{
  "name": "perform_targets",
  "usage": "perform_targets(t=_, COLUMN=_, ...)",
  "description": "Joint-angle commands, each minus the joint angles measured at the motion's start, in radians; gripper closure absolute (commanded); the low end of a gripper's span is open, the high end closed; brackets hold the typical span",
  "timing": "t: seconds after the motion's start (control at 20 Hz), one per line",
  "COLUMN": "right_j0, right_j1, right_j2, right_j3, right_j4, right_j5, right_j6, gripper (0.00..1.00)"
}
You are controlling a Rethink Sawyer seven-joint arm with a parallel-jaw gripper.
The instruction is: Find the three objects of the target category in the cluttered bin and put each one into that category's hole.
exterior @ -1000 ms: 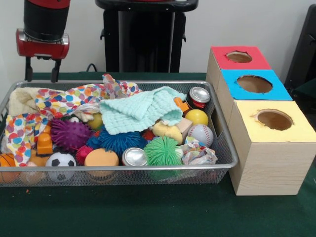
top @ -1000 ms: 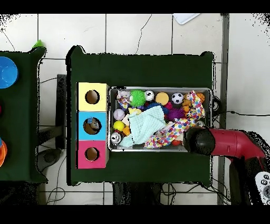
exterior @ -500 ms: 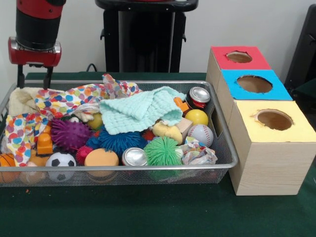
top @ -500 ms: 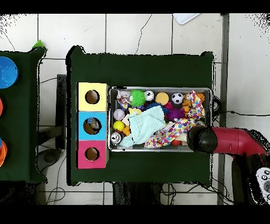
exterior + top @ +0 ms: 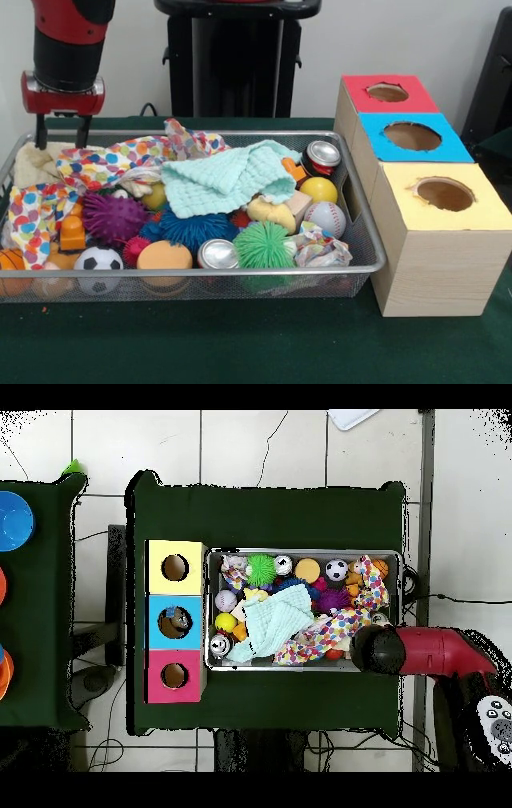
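Front view: gripper (image 5: 61,130) hangs over the far left corner of the wire mesh bin (image 5: 364,240), fingers parted with nothing between them, tips just above the cream cloth (image 5: 32,164) and the edge of the polka-dot cloth (image 5: 96,164). Target category isn't stated; my guess is either cloths get pulled aside to search, or something under them is wanted. To do it well: come straight down clear of the bin rim, pinch one fold only, lift high so the fabric doesn't drag balls out. Candidates visible: two soda cans, one upright near the right wall (image 5: 322,157), one upright at the front rim (image 5: 218,254); a third is visible beside the gripper in the overhead view. Also baseball (image 5: 325,218), yellow ball (image 5: 318,190), soccer ball (image 5: 98,260), green spiky ball (image 5: 264,245), purple spiky ball (image 5: 112,217), mint knit cloth (image 5: 228,180) draped mid-bin. Cans look rigid, shiny, easy to slip; cloths are limp. Sorting box with red hole (image 5: 387,92), blue hole (image 5: 412,135) and yellow hole (image 5: 444,193) touches the bin's right side. Overhead view: red arm (image 5: 430,654) reaches to the bin's corner by the polka-dot cloth (image 5: 330,629); the fingers are hidden under the wrist here. Box (image 5: 175,620) sits at the bin's opposite end, well apart from the gripper, so any carry crosses the whole bin.
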Motion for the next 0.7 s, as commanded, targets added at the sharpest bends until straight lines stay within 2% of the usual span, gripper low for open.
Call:
perform_targets(t=0.05, right_j0=0.028, right_j1=0.056, right_j2=0.04, right_j3=-0.009, right_j4=-0.084, right_j5=-0.025, right_j6=-0.073, gripper=0.0)
perform_targets(t=0.2, right_j0=0.038, right_j1=0.059, right_j2=0.029, right_j3=-0.017, right_j4=-0.098, right_j5=0.005, right_j6=-0.081, gripper=0.0)
perform_targets(t=0.7, right_j0=0.063, right_j1=0.087, right_j2=0.001, right_j3=-0.048, right_j4=-0.151, right_j5=0.016, right_j6=-0.076, gripper=0.0)
